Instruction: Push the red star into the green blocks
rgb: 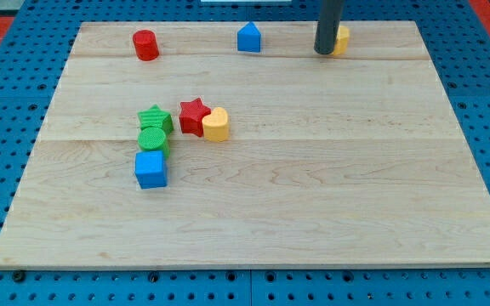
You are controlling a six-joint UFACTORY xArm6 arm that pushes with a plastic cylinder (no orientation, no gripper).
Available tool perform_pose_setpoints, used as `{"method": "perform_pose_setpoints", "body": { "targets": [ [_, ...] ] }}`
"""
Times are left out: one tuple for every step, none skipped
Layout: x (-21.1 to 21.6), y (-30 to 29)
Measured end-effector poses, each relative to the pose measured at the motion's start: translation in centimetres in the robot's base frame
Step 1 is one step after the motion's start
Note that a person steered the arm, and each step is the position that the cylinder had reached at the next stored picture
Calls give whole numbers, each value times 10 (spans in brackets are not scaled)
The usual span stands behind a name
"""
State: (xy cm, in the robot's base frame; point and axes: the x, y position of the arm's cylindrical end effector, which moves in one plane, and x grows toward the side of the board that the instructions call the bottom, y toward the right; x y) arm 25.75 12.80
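The red star [193,115] lies left of the board's middle, touching a yellow heart [216,124] on its right. A green star [155,119] sits just left of the red star with a small gap. A green round block [153,139] lies right below the green star. My tip [324,51] is far away at the view's top right, right beside a yellow block [341,40] that it partly hides.
A blue cube [150,168] touches the green round block from below. A red cylinder [145,44] stands at the top left. A blue house-shaped block [248,37] stands at the top middle. The wooden board [356,187] lies on a blue pegboard.
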Motion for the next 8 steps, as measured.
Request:
{"method": "perform_pose_setpoints", "body": {
  "targets": [
    [-5,9],
    [-3,8],
    [-3,-5],
    [9,-17],
    [39,-33],
    [91,-55],
    [128,-80],
    [138,-158]
  ]
}}
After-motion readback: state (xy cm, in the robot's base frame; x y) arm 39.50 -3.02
